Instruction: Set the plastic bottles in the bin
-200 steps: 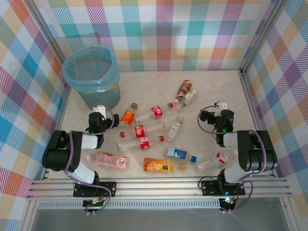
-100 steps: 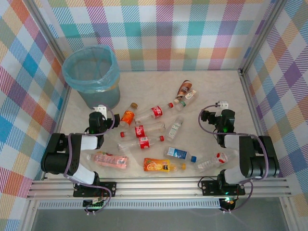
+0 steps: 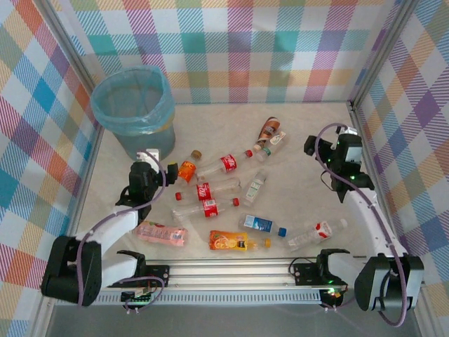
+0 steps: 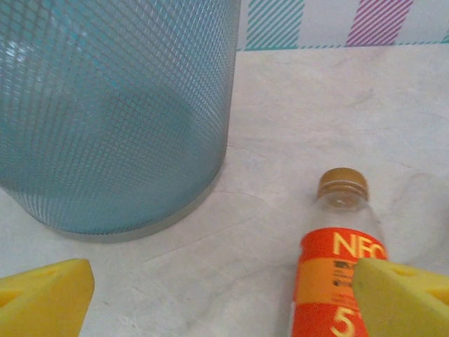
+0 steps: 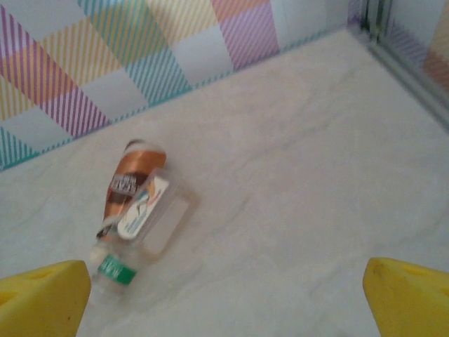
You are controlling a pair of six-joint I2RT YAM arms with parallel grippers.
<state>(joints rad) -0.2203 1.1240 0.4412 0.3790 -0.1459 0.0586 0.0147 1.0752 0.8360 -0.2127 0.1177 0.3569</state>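
Note:
The bin (image 3: 133,105) stands at the far left, a blue bag lining it; its mesh wall (image 4: 112,112) rises close ahead in the left wrist view. Several plastic bottles lie scattered mid-table. My left gripper (image 3: 154,167) is open just right of the bin's base, and an orange-labelled bottle (image 3: 186,168) (image 4: 342,267) lies by its right finger (image 4: 400,298). My right gripper (image 3: 337,146) is open over bare table at the far right. A brown-sleeved bottle (image 5: 132,182) and a white-labelled bottle (image 5: 144,225) lie ahead to its left.
Red-labelled bottles (image 3: 207,189) lie in the middle, with a pink one (image 3: 160,233), an orange juice one (image 3: 235,242), a blue-labelled one (image 3: 263,225) and a clear one (image 3: 316,234) along the near edge. Checked walls and metal corner posts (image 3: 361,119) enclose the table.
Both arms have unfolded from their resting pose. The right gripper moved away towards the far right. The left gripper edged towards the orange-labelled bottle. No bottle has moved.

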